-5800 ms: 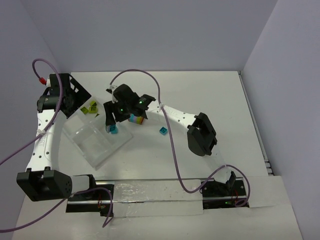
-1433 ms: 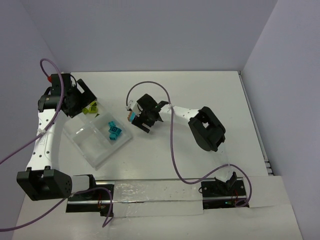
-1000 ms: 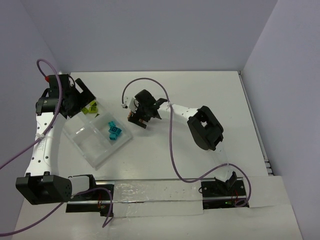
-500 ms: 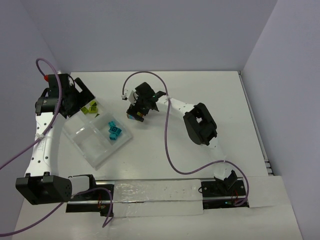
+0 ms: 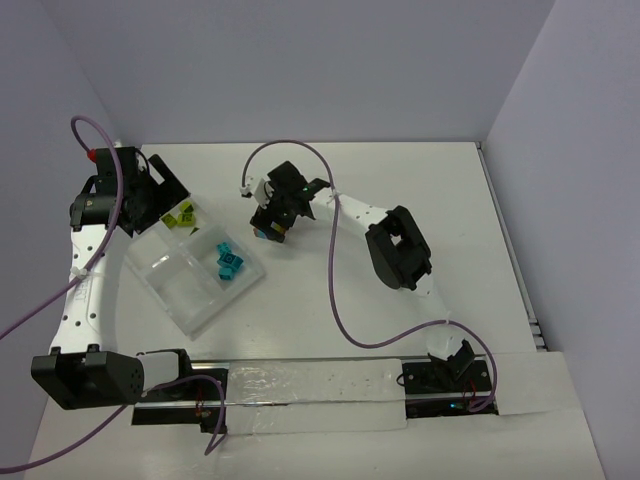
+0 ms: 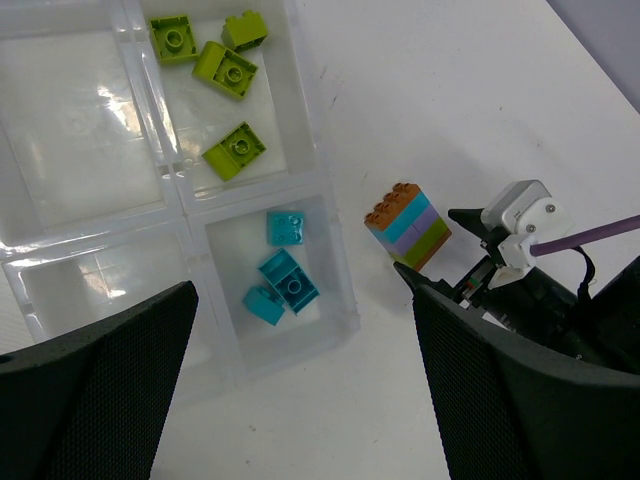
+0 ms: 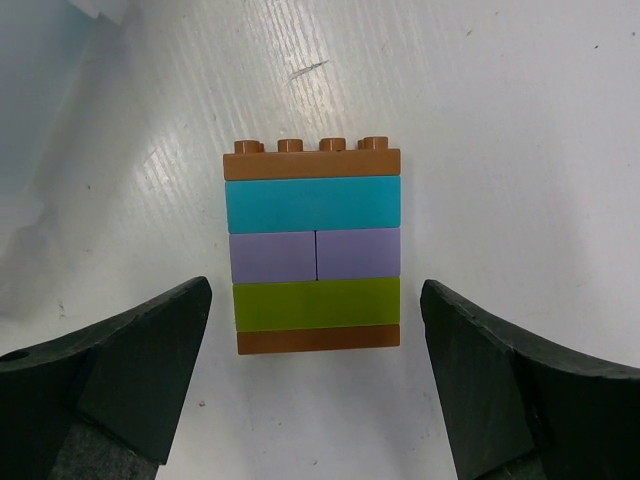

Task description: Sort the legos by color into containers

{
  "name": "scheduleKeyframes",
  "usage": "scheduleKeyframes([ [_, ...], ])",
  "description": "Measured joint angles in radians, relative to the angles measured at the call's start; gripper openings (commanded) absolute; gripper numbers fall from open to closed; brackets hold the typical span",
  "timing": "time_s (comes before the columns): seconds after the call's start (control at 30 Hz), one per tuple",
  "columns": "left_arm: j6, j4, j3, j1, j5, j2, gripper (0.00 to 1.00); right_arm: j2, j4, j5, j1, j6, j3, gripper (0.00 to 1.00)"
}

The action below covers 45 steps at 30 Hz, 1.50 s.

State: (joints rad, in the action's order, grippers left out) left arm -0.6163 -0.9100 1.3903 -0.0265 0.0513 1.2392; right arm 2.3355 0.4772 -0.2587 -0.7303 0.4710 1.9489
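The white table [image 5: 400,200] carries everything, with both arms reaching from its 6 o'clock edge in the top view. The left arm [image 5: 85,270] runs up the 9 o'clock side. The right arm [image 5: 400,250] bends in from 5 o'clock toward the middle. The clear tray [image 5: 195,322] sits turned like a diamond at 9 o'clock on the table, split into four square compartments. The left gripper [image 6: 303,290] hangs over the tray's 11 o'clock corner with its fingers spread wide and nothing between them; its wrist view looks down on the tray past both fingers. The right gripper [image 7: 315,290] is low over the table at 2 o'clock from the tray, its fingers also wide apart. They stand either side of the stack [image 7: 312,250], one at 9 o'clock and one at 3 o'clock, with bare table showing on both sides, so nothing is gripped. The stack lies on the table just outside the tray. In the right wrist view its studs point to 12 o'clock, and its layers read orange, teal, purple, lime, orange. Four lime legos [image 6: 225,68] lie loose in the tray's 12 o'clock compartment in the top view. Three teal legos [image 6: 290,282] lie in the 3 o'clock compartment, two of them touching.
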Motion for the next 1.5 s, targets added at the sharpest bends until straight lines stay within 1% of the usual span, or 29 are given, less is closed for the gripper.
scheduleKeyframes([
  [0.23,0.0,0.0,0.0,0.0,0.0,0.001,0.96,0.034,0.029,0.013,-0.006,-0.019,0.02,0.98],
  [0.27,0.0,0.0,0.0,0.0,0.0,0.001,0.96,0.036,0.034,0.014,-0.007,-0.021,0.02,0.97],
  [0.33,0.0,0.001,0.0,0.0,0.0,0.001,0.96,0.037,0.046,0.012,-0.009,-0.025,0.02,0.91],
  [0.37,0.0,0.002,0.0,0.0,0.0,0.0,0.96,0.037,0.049,0.011,-0.011,-0.028,0.02,0.85],
  [0.4,0.0,0.006,-0.002,0.0,0.0,-0.001,0.96,0.037,0.051,0.01,-0.011,-0.031,0.02,0.62],
  [0.43,0.0,0.011,-0.004,0.0,-0.001,-0.004,0.96,0.037,0.052,0.009,-0.012,-0.033,0.02,0.47],
  [0.47,-0.001,0.018,-0.008,0.0,-0.003,-0.008,0.96,0.037,0.051,0.01,-0.013,-0.04,0.02,0.37],
  [0.5,-0.001,0.025,-0.013,0.0,-0.006,-0.013,0.96,0.037,0.05,0.012,-0.013,-0.054,0.02,0.3],
  [0.53,-0.001,0.029,-0.017,0.0,-0.007,-0.016,0.96,0.037,0.049,0.016,-0.013,-0.058,0.02,0.27],
  [0.67,-0.001,0.035,-0.021,0.0,-0.014,-0.015,0.96,0.037,0.046,0.024,-0.013,-0.093,0.02,0.27],
  [0.77,0.001,0.065,-0.043,0.001,-0.053,-0.014,0.96,0.031,0.037,0.02,-0.008,-0.145,0.016,0.22],
  [0.83,-0.001,0.097,-0.079,0.007,-0.088,-0.01,0.96,-0.004,0.015,0.016,-0.005,-0.175,-0.035,0.21],
  [0.97,-0.008,0.116,-0.106,0.031,-0.135,0.051,0.96,-0.154,-0.022,0.043,0.003,-0.226,-0.205,0.22],
  [1.1,-0.009,0.142,-0.106,0.09,-0.17,0.127,0.96,-0.377,-0.077,0.078,0.011,-0.269,-0.388,0.21],
  [1.17,-0.009,0.153,-0.105,0.115,-0.204,0.151,0.96,-0.479,-0.1,0.097,0.011,-0.278,-0.449,0.21],
  [1.27,-0.014,0.176,-0.1,0.134,-0.287,0.179,0.96,-0.612,-0.157,0.114,0.013,-0.293,-0.551,0.23],
  [1.37,-0.036,0.213,-0.093,0.153,-0.406,0.211,0.96,-0.738,-0.211,0.111,0.013,-0.303,-0.661,0.25],
  [1.5,-0.073,0.276,-0.075,0.208,-0.541,0.264,0.96,-0.857,-0.252,0.105,0.007,-0.318,-0.798,0.23],
])
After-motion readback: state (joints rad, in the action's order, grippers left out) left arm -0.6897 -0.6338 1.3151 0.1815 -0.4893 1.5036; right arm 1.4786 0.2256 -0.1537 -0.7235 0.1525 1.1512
